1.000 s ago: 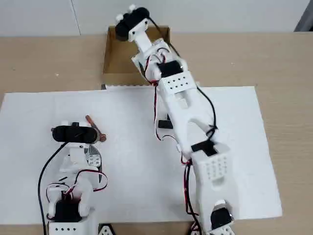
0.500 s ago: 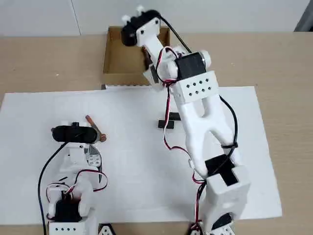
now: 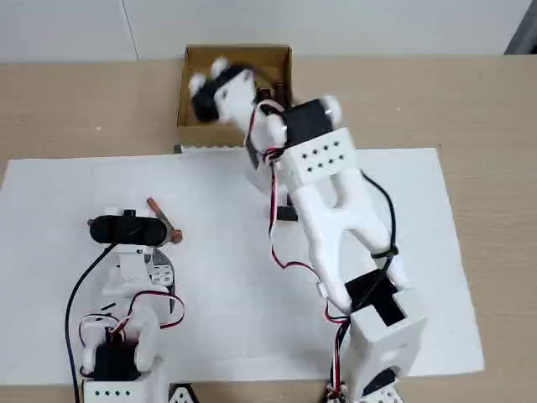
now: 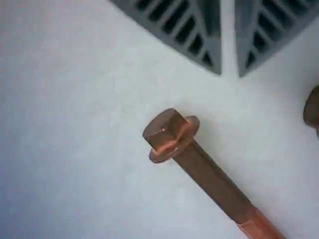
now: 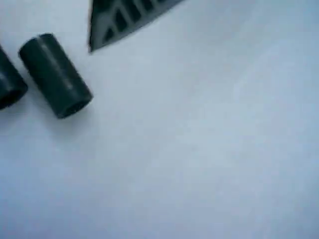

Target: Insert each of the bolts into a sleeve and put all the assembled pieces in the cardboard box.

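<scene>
A copper bolt (image 4: 199, 167) lies on the white paper just off my left gripper (image 4: 228, 64), which is shut with only a thin slit between its grey fingertips and nothing in it. A second bolt's head (image 4: 313, 109) shows at the edge. From above, the bolts (image 3: 161, 220) lie beside the left arm. My right gripper (image 3: 214, 92) hangs over the paper just in front of the near wall of the cardboard box (image 3: 181, 92), open and empty; one dark finger (image 5: 124, 20) shows over the paper. Two black sleeves (image 5: 56, 74) (image 5: 7, 84) lie nearby. A sleeve (image 3: 288, 213) peeks from under the right arm.
White paper (image 3: 226, 277) covers the table's middle, with bare wood around it. The right arm (image 3: 327, 210) stretches diagonally across the paper from the front right. The left arm (image 3: 117, 336) stays at the front left.
The right arm's wrist has drawn back from over the far side of the box toward its near wall and swung left. The left arm and the bolts have not moved.
</scene>
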Available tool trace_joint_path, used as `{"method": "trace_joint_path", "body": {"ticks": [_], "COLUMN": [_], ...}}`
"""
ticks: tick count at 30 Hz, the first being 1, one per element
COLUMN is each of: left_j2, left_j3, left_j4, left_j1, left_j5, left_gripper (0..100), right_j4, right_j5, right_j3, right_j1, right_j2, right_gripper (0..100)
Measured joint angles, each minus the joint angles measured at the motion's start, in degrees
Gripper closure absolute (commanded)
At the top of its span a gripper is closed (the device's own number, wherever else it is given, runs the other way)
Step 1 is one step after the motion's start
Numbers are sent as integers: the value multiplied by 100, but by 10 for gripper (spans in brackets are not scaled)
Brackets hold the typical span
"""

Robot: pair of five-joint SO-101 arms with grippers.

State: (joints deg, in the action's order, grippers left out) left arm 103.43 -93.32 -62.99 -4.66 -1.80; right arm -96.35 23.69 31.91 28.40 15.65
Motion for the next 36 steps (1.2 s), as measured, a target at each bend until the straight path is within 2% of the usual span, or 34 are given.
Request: {"method": "trace_joint_path", "body": {"ticks": [4,17,36], "left_j2": [0,0,0], "left_j3": [0,0,0], "left_j4": [0,0,0], "left_j1": [0,0,0], "left_j5": [0,0,0], "left_gripper": [994,994,994], "right_j4": [0,0,149], "right_j5": [413,1741,2382], "right_j3": [-440,-484,-492], "right_j1": [44,44,-246], "right_j2": [0,185,1574], "right_gripper": [875,876,876]}}
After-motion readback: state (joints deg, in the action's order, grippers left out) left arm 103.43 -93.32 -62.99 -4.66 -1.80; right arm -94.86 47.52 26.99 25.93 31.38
